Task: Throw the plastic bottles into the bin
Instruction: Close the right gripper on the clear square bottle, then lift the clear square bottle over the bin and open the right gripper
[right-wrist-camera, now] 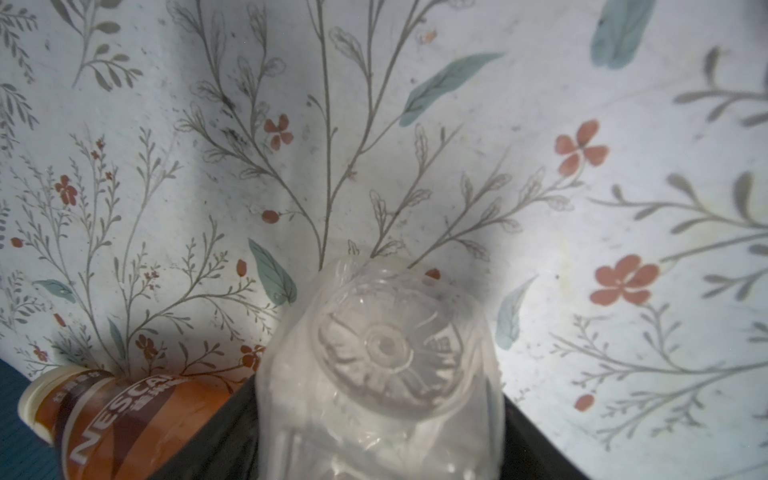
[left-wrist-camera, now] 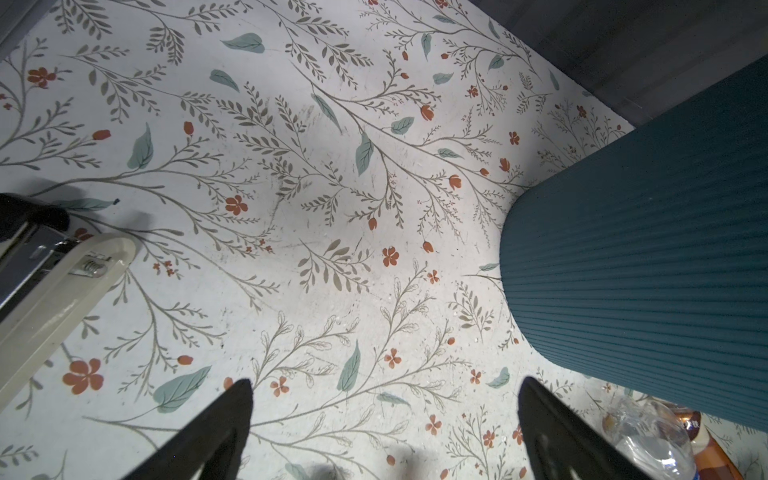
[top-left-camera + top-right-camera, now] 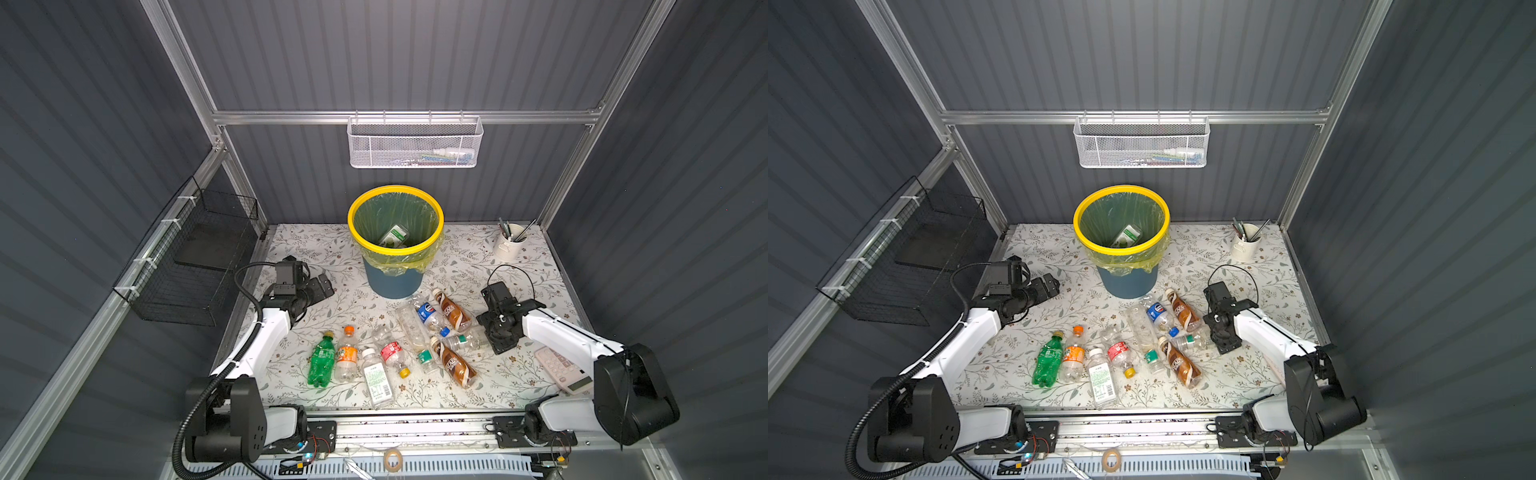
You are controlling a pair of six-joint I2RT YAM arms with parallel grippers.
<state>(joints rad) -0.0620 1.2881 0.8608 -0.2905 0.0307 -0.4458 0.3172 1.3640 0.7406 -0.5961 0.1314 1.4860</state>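
In a top view the right claw stands over the base end of a clear bottle. The clear bottle lies on its side, its long axis running across the table, neck end away from the claw. The bin lies beyond the claw, and the left claw is well apart.

In the left wrist view the left claw gapes over bare table beside the bin.

In the right wrist view the fingers touch both sides of the clear bottle, so I judge it clamped.
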